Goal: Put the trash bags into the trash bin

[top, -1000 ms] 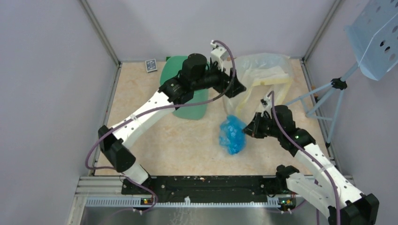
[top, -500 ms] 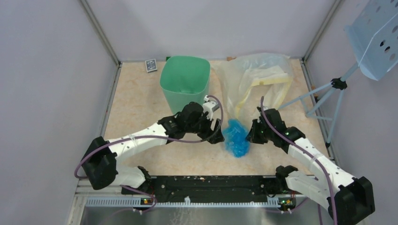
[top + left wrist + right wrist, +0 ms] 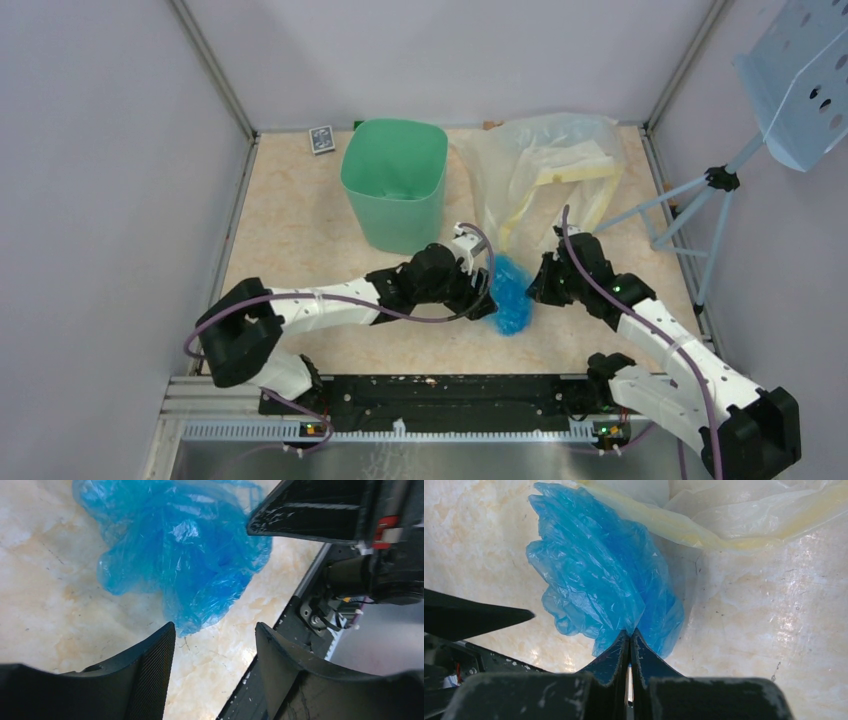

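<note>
The crumpled blue trash bag lies on the marble-patterned floor between my two grippers. My right gripper is shut on its right edge; in the right wrist view the fingertips pinch a fold of the blue trash bag. My left gripper sits low at the bag's left side. Its jaws are open with bare floor between them, and the blue trash bag lies just ahead of the left finger. The mint-green trash bin stands upright behind the left arm.
A larger clear, yellow-banded plastic bag lies behind the blue bag and touches it. A small dark box sits at the back left. A light-blue perforated panel on a tripod stands at the right wall.
My left arm swung from over the bin down to the floor at the blue bag's left side, and its jaws narrowed. The right gripper shifted slightly with the bag.
</note>
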